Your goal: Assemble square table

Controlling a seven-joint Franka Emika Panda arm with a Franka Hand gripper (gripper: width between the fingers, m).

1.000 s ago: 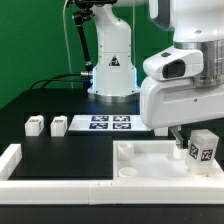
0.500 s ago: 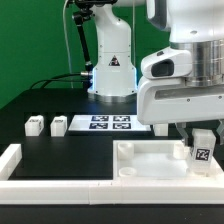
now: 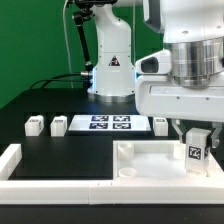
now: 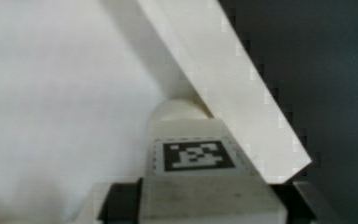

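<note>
- Green backdrop (image 3: 30, 40) behind, black work surface (image 3: 60, 150) below, white robot base (image 3: 112, 65) standing at the back near the middle.
- Reaching forward and down at the exterior view's right: bulky white wrist housing (image 3: 185, 85) filling the upper corner, gripper (image 3: 196, 145) pointing straight down.
- Jaws drawn in narrow onto one leg (image 3: 198, 153), a finger on either side; gripped upright, tag turned toward the exterior camera.
- Held at the tabletop panel (image 3: 150, 160), over its part toward the exterior view's right; cannot tell whether resting on it or hanging just above.
- Seen from the wrist view: same leg (image 4: 197, 155) between the dark fingers (image 4: 123, 208), tag facing the camera, white panel face (image 4: 51, 100) on one side, a pale raised edge crossing diagonally, black surface beyond it.
- Three loose legs lying on the black surface: two side by side (image 3: 34, 125) (image 3: 58, 125) toward the exterior view's left, well apart from the panel; one (image 3: 160, 123) just beside the end of the marker board (image 3: 110, 123), behind the panel.
- Edges: white border rail (image 3: 60, 186) along the front, turning up at the corner on the exterior view's left; panel's front rim just beside it.
- Open room: black stretch between the rail, the two side-by-side legs and the panel's edge on the exterior view's left.
</note>
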